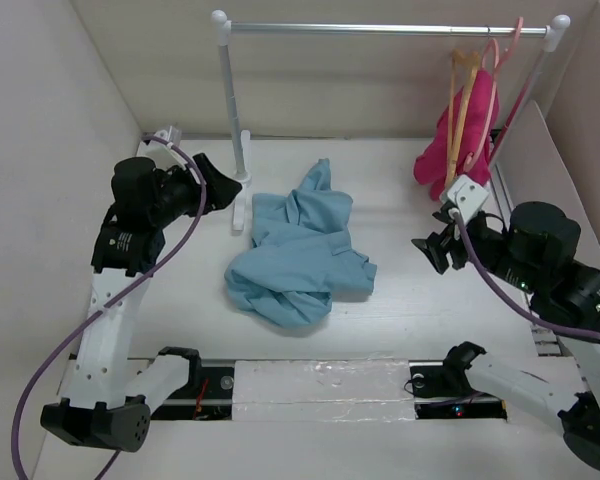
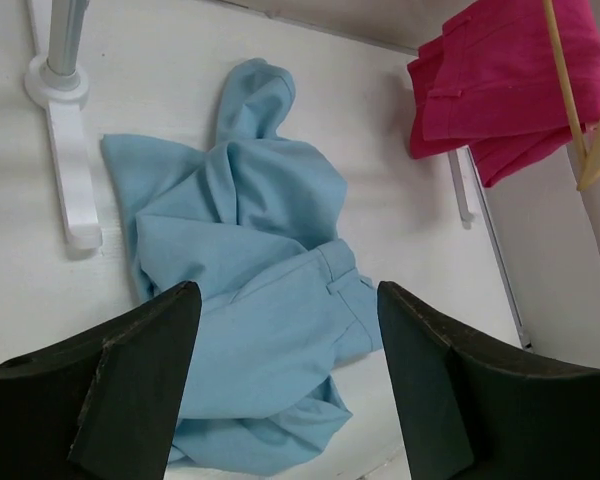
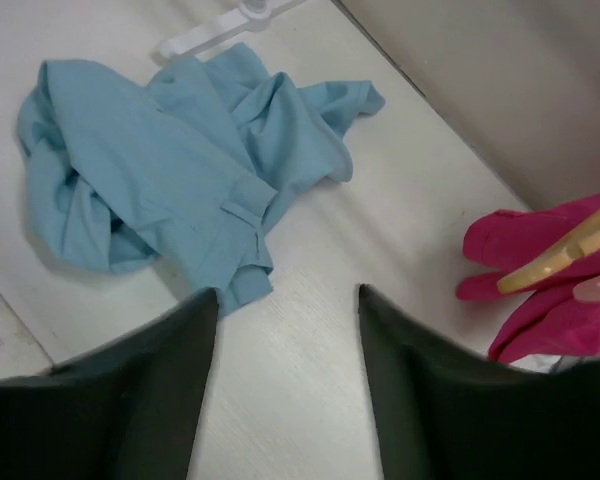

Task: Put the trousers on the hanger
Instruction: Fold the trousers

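Trousers (image 1: 298,250): crumpled in a heap mid-table, legs folded over one another. The waistband with its belt loop faces up on the side nearer the right arm.
Hanger (image 1: 464,105): hooked on the rail (image 1: 380,29) at the far right, right against the pink garment (image 1: 450,150) and its pink hanger (image 1: 500,60), well apart from the trousers.
Left gripper (image 2: 287,330): jaws spread, holding nothing, poised above the heap's left side.
Right gripper (image 3: 287,300): jaws spread, holding nothing, between the heap and the hanger.
Risk, wrong pick: the two hangers hang so close that my right fingers could close on the pink one or snag the pink cloth. I cannot tell from the overhead view whether the hanger's arm is caught in that cloth.
Risk, hook: if I pull sideways rather than lifting, the hook may drag along the rail or drop the hanger.
Risk, bunching: pinching the heap anywhere but the waistband likely lifts several layers, so the legs stay tangled and will not drape over the bar.
Risk, slip: soft cloth hung unevenly over smooth wood will probably slide off the heavier side.
Risk, rack: the rack foot (image 1: 240,210) is close beside the heap's far-left edge, so cloth dragged that way may catch on it.
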`<state>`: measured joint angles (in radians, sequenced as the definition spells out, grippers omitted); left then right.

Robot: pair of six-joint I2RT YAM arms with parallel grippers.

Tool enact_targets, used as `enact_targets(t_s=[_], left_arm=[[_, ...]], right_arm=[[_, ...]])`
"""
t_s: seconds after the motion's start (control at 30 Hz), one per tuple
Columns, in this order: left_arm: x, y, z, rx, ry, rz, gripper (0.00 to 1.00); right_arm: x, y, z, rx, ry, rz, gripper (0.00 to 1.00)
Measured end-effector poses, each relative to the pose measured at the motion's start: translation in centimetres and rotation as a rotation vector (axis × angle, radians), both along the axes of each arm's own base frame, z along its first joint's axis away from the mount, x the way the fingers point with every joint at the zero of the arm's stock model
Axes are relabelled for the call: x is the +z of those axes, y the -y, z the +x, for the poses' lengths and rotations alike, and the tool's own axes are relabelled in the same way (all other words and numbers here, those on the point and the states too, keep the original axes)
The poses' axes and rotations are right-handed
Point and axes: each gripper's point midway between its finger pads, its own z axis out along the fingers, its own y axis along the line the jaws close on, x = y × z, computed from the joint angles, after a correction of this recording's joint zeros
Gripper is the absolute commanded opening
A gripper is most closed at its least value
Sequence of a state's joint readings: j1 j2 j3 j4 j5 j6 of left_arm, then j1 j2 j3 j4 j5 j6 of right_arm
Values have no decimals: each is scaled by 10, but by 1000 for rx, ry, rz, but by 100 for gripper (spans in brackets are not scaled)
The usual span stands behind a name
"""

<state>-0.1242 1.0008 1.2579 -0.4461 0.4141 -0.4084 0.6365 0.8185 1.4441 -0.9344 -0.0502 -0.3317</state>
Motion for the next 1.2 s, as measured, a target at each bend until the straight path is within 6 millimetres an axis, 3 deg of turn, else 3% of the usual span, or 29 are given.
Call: enact_targets(t_s=[0.03, 0.1, 0.13, 0.2, 0.3, 0.33, 0.47, 0.5, 0.53, 0.6, 0.63, 0.67, 0.7, 0.73, 0.8, 1.0, 1.2], left_arm=[[-3, 0, 0, 5, -8, -2, 67], [-6, -3, 2, 29, -22, -7, 61], [-8, -5, 3, 43, -28, -8, 54], [-11, -12, 7, 102, -44, -13, 45], [-17, -29, 16, 208, -80, -33, 21], [-20, -37, 21, 246, -96, -42, 9], [-40, -80, 47, 416, -185, -100, 3], [-51, -91, 53, 447, -213, -122, 7], [-68, -102, 56, 478, -249, -143, 24], [-120, -116, 51, 525, -372, -171, 44], [-149, -119, 42, 546, -448, -178, 62], [-174, -118, 32, 554, -514, -179, 69], [-183, -117, 28, 562, -542, -189, 76], [-219, -109, 3, 564, -660, -193, 79], [-239, -100, -16, 553, -726, -215, 83], [-251, -67, -36, 480, -733, -277, 85], [-278, -52, -61, 466, -812, -334, 86]], right_arm=[[-1, -1, 0, 8, 1, -4, 37], [-7, -8, 2, 37, -8, -14, 13], [-10, -13, 4, 54, -16, -19, 0], [-25, -26, 12, 92, -48, -42, 0], [-55, -47, 26, 143, -113, -89, 0], [-65, -54, 32, 162, -134, -106, 0], [-107, -86, 57, 227, -209, -178, 1], [-117, -93, 64, 242, -221, -199, 9], [-126, -99, 70, 250, -230, -217, 34], [-147, -112, 85, 274, -253, -264, 60], [-158, -118, 93, 286, -264, -287, 72], [-169, -124, 100, 299, -276, -310, 75], [-180, -130, 108, 315, -287, -332, 79], [-189, -136, 114, 331, -294, -352, 80], [-207, -148, 126, 370, -315, -388, 83], [-252, -186, 156, 480, -346, -439, 86], [-299, -210, 166, 568, -426, -446, 74]])
